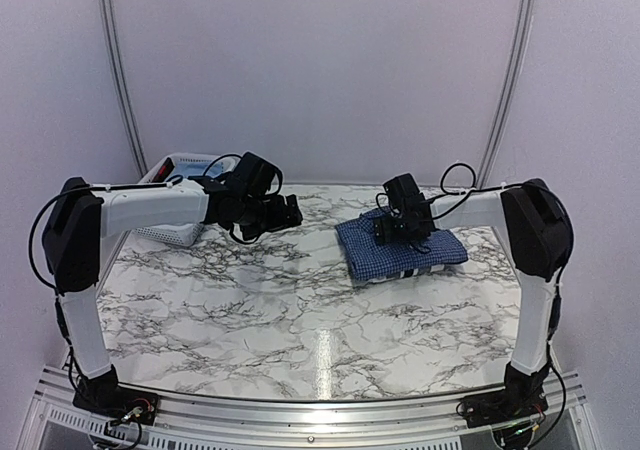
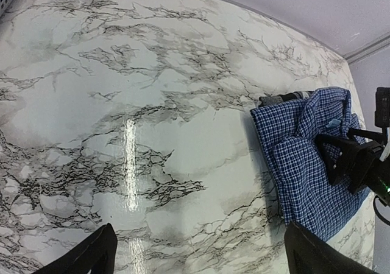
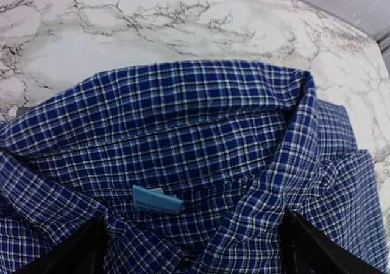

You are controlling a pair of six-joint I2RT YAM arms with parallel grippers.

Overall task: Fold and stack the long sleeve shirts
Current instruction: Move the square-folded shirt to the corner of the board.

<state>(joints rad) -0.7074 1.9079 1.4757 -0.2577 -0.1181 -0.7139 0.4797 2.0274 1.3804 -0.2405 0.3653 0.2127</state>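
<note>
The dark blue check shirt [image 1: 400, 245] lies folded into a compact block on the right half of the table [image 1: 260, 310], directly under the right gripper [image 1: 400, 228]. A strip of black-and-white cloth [image 1: 398, 273] shows beneath its near edge, probably the second shirt, though too little is visible to confirm this. The right gripper's jaws stand wide apart on either side of the collar [image 3: 292, 134] and hold nothing; whether the tips touch the cloth cannot be determined from the wrist view. The left gripper [image 1: 280, 213] hangs over bare table beside the white slatted basket [image 1: 170, 170], jaws fully spread and empty. Treat the shirt as light, soft and limp: it will sag and unfold if lifted by a single layer. Judged best practice is to pinch through all layers at an outer folded edge, or at two opposite edges with both arms, and to avoid the collar and the pale blue neck label [image 3: 156, 200] (these lift free of the layers beneath). The table surface is a glossy marble-pattern sheet carrying a bright light reflection; expect cloth to slide on it readily, which favours dragging but gives little resistance when pinching. Plain pale wall panels enclose the table at the back and both sides, limiting reach beyond the far edge.
</note>
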